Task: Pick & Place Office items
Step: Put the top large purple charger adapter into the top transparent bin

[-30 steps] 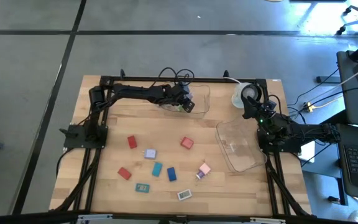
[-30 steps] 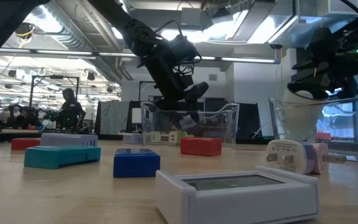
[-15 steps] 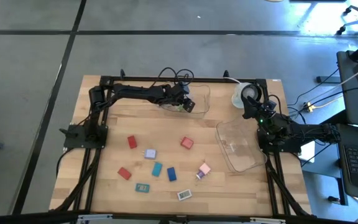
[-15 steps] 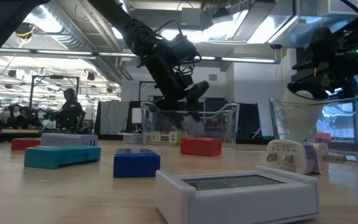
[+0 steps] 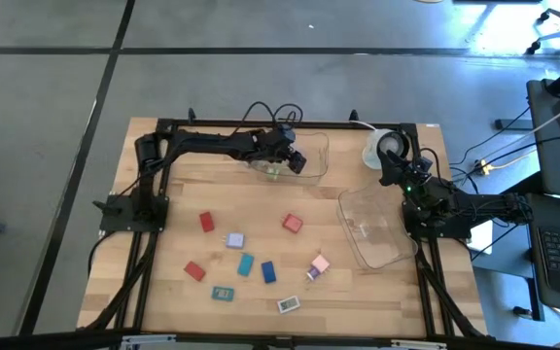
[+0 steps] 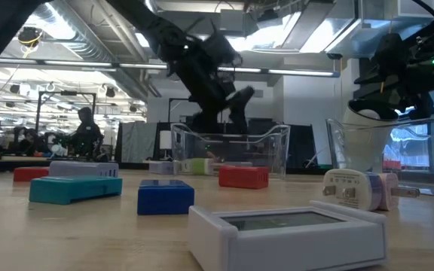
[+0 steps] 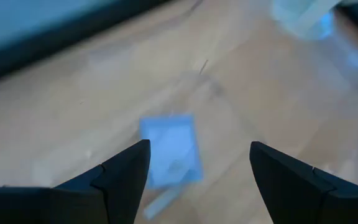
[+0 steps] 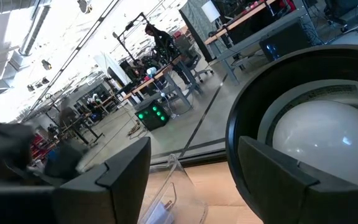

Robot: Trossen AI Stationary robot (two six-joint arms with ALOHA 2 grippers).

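Observation:
My left gripper (image 5: 297,163) (image 6: 236,98) hangs open over the clear far tub (image 5: 309,154) at the table's far edge. In the left wrist view a pale blue piece (image 7: 169,150) lies on the tub floor below the open fingers, clear of them. Several office items lie flat on the wood nearer the front: red blocks (image 5: 206,222) (image 5: 292,223) (image 5: 194,270), a lavender piece (image 5: 233,240), teal (image 5: 246,263), blue (image 5: 269,271), pink (image 5: 319,264) and white (image 5: 288,304). My right gripper (image 5: 389,167) (image 8: 191,146) waits open at the far right, holding nothing.
A second clear tub (image 5: 372,226) lies on the table at the right, in front of the right arm. A round white-and-black object (image 5: 387,146) (image 8: 316,130) stands at the far right, close by my right gripper. People and benches show in the room beyond.
My left gripper has opened wider and risen a little above the far tub. The small pale piece that sat between its fingers inside the tub has dropped to the tub floor.

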